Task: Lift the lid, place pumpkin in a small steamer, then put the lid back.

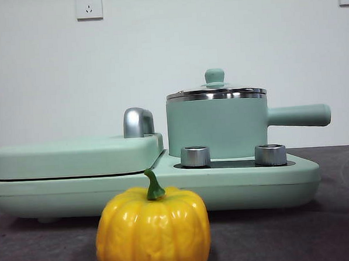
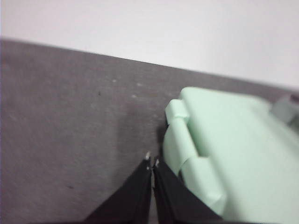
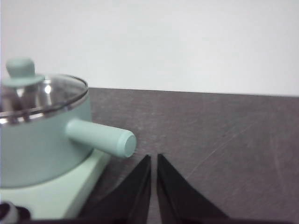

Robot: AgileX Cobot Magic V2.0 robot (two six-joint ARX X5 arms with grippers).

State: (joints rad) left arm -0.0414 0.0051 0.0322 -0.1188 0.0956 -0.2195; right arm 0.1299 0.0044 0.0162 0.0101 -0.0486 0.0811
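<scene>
The yellow-orange pumpkin (image 1: 152,231) with a green stem stands on the dark table in front of the appliance, near the camera. The mint-green small steamer (image 1: 216,127) sits on the appliance's right side, its long handle (image 1: 298,116) pointing right. The glass lid (image 1: 216,92) with its mint knob rests on the pot; it also shows in the right wrist view (image 3: 42,93) on the steamer (image 3: 42,140). My right gripper (image 3: 153,159) is shut and empty, beside the pot's handle (image 3: 100,137). My left gripper (image 2: 152,159) is shut and empty beside the grill cover (image 2: 233,144). Neither gripper shows in the front view.
The wide mint-green appliance base (image 1: 247,182) carries two steel knobs (image 1: 195,156) in front of the pot. A flat grill cover (image 1: 76,156) with a steel handle (image 1: 138,122) lies on its left half. The dark grey table (image 1: 337,227) meets a white wall.
</scene>
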